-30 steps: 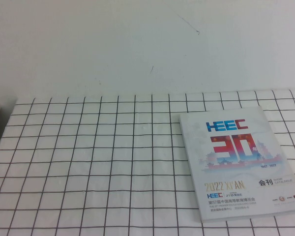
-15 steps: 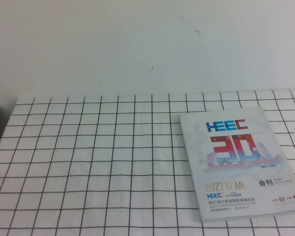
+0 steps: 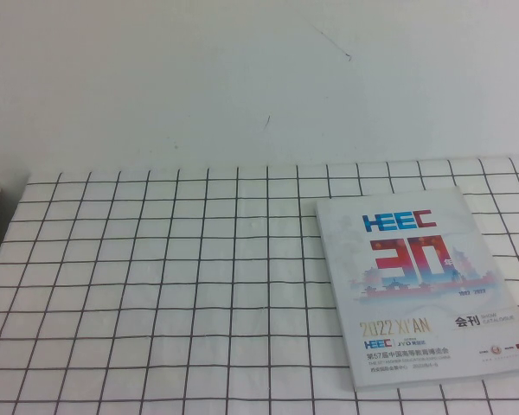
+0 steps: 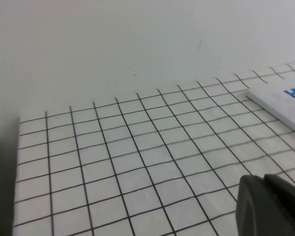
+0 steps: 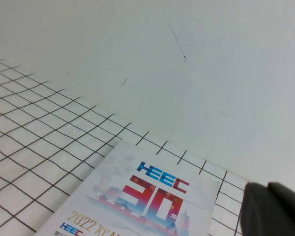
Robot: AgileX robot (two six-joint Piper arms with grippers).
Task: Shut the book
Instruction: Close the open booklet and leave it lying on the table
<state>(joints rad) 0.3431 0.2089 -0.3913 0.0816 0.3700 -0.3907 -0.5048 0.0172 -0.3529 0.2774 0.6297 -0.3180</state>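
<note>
White wall (image 3: pixel 242 78) is seen filling the upper part of the high view, and it is marked by a thin dark scratch (image 3: pixel 333 45). Below it, a white cloth (image 3: pixel 156 285) ruled with a black grid is spread across the table. The book (image 3: pixel 419 290) is laid flat on the cloth on the robot's right side, closed, with its front cover up; "HEEC", a large "30" and "2022 XI'AN" can be read on it. The left gripper (image 4: pixel 270 206) is shown only as a dark rounded part in the left wrist view, held over bare cloth, apart from the book's corner (image 4: pixel 285 105). The right gripper (image 5: pixel 275 209) is likewise shown as a dark part, just beyond the book's cover (image 5: pixel 137 196). Whether either gripper is released or clenched cannot be told.
</note>
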